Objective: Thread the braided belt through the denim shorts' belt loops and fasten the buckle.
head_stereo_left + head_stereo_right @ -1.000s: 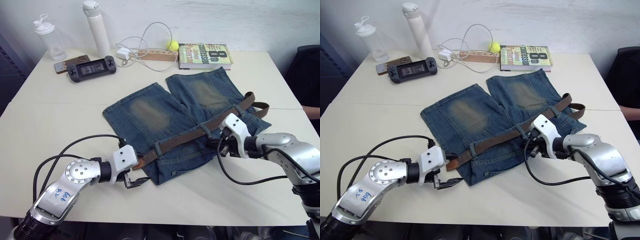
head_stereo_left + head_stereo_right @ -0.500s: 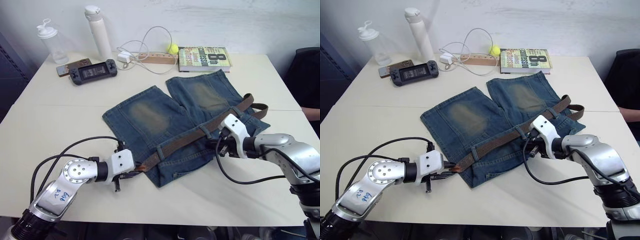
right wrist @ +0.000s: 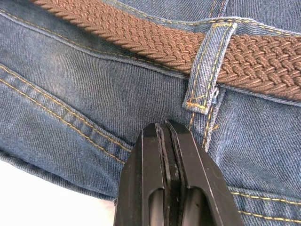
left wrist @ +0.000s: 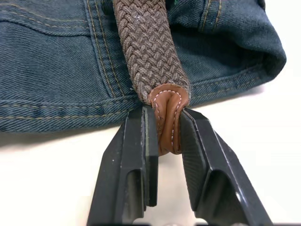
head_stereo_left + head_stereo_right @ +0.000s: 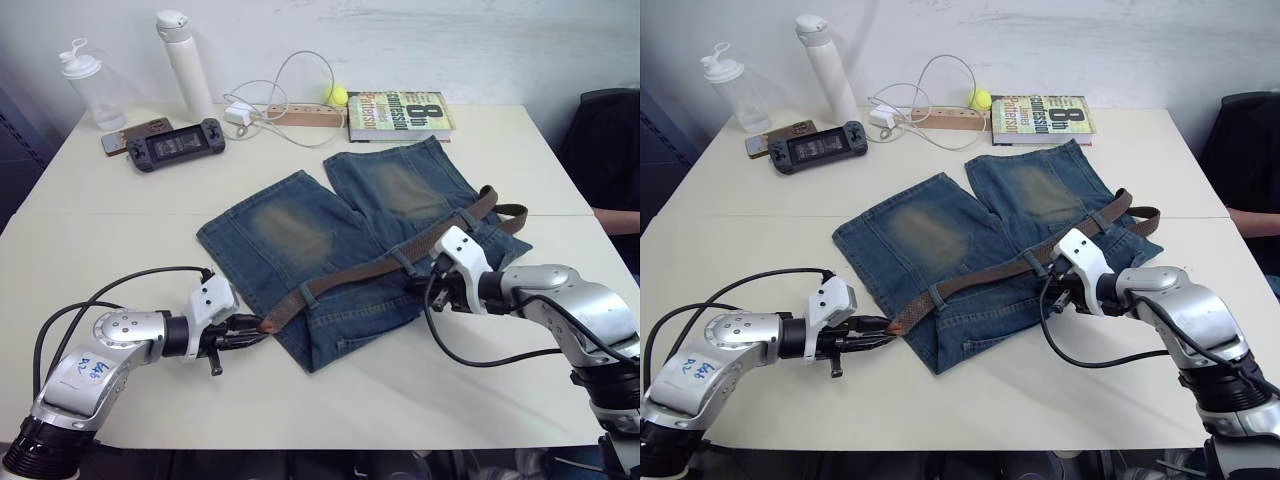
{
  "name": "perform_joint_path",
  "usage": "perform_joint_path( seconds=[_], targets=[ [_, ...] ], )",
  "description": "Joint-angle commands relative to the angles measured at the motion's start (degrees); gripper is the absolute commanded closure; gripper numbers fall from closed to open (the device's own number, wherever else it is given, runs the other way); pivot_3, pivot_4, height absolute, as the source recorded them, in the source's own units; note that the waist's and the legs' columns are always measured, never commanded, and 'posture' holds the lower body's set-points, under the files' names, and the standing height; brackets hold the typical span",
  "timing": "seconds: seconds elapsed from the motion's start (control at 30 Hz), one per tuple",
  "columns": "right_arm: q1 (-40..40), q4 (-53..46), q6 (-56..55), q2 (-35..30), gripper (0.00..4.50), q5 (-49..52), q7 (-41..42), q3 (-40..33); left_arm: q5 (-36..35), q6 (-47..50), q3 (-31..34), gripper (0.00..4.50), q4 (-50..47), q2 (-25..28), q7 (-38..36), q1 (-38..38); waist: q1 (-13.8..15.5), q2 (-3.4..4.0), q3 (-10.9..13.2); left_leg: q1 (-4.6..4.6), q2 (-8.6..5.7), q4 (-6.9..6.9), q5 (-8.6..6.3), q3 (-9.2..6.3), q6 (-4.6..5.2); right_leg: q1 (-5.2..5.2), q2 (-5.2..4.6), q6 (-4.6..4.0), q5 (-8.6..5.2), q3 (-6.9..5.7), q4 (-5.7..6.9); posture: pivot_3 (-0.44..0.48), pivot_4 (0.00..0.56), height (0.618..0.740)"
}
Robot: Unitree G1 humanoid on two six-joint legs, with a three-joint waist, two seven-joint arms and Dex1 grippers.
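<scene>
Buckle hidden; far end of braided belt (image 5: 400,262) curls past the waistband at the right. Belt lies across denim shorts (image 5: 300,230) on the table (image 5: 90,230), under a belt loop (image 3: 207,70). Left wrist view: left gripper (image 4: 162,141) clamps the leather belt tip. Right wrist view: right gripper (image 3: 165,141), fingers pressed together on waistband denim; whether fabric is pinched, unclear.

Bright, even indoor light falls on the pale cream table (image 5: 90,230), with soft shadows under the faded blue denim shorts (image 5: 330,225). The head views look sharp; the wrist views blur slightly near their bottom edges.
</scene>
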Motion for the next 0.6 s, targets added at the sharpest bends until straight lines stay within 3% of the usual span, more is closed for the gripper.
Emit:
perform_joint_path(
  seconds=[0.03,0.13,0.17,0.33,0.6],
  targets=[
    [0.2,1.1,0.2,-0.2,4.50,-1.9,-0.4,0.7,0.1,-1.0,2.6,1.52,-0.3,0.8,0.2,0.6,0.0,0.00,0.0,0.00,0.00,0.00,0.00,0.00,0.00,0.00,0.00,0.00,0.00,0.00,0.00,0.000,0.150,0.735],
    [0.1,1.1,0.2,0.0,4.50,-2.1,-0.2,1.0,-1.2,-1.1,4.5,0.24,-0.6,1.2,-0.8,2.3,0.0,0.00,0.0,0.01,0.00,-0.02,0.00,0.01,0.00,0.00,-0.01,0.00,0.00,0.01,-0.02,0.000,0.150,0.735],
    [0.0,1.1,0.2,0.0,4.50,-2.2,-0.1,1.2,-1.8,-1.0,5.0,0.05,-0.8,1.3,-1.3,2.8,0.0,0.00,0.0,0.00,0.00,-0.03,0.00,0.01,0.00,0.00,0.00,0.00,0.00,0.01,-0.04,0.000,0.150,0.735],
    [-0.4,1.3,0.3,0.3,4.50,-2.6,0.4,1.6,-3.1,-7.8,7.3,0.05,-3.8,-0.5,-3.7,5.2,0.0,0.00,0.0,0.00,0.00,-0.03,-0.01,0.00,0.00,0.00,-0.03,-0.01,0.00,0.01,-0.05,0.000,0.150,0.735],
    [-0.6,1.4,0.3,0.6,4.50,-3.0,0.6,1.4,15.8,-32.1,1.0,0.05,-0.4,-0.1,-1.0,11.9,0.0,0.00,0.0,0.04,0.00,-0.14,-0.02,0.01,-0.03,0.01,-0.03,-0.04,0.00,0.00,-0.15,0.000,0.150,0.735]
  ],
)
